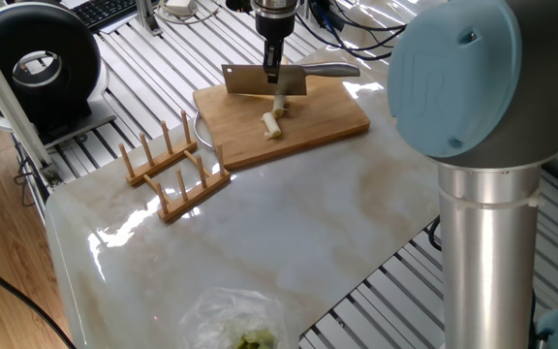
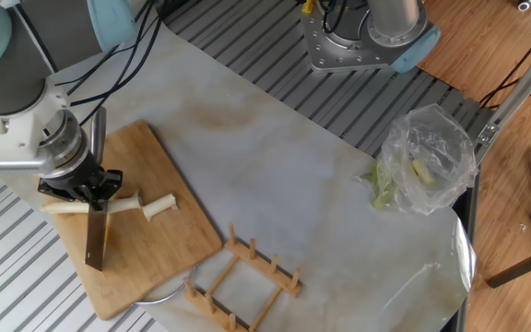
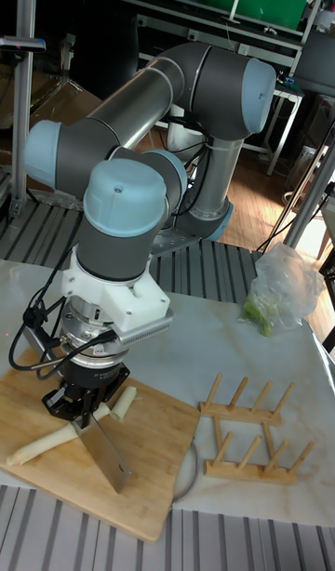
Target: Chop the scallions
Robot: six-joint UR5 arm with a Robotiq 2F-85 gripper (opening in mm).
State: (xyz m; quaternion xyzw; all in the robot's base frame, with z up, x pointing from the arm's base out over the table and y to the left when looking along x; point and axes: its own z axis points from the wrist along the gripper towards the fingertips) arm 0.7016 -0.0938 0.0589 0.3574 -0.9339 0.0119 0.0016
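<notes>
Two scallions (image 2: 123, 205) pcs, under hand (image 2: 91, 191) w/ cleaver (image 2: 97, 242)

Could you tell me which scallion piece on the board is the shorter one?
The stubby piece lying free beside the cleaver; the longer stalk runs under the hand.

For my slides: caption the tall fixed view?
Gripper holds cleaver across scallions on cutting board.
</notes>
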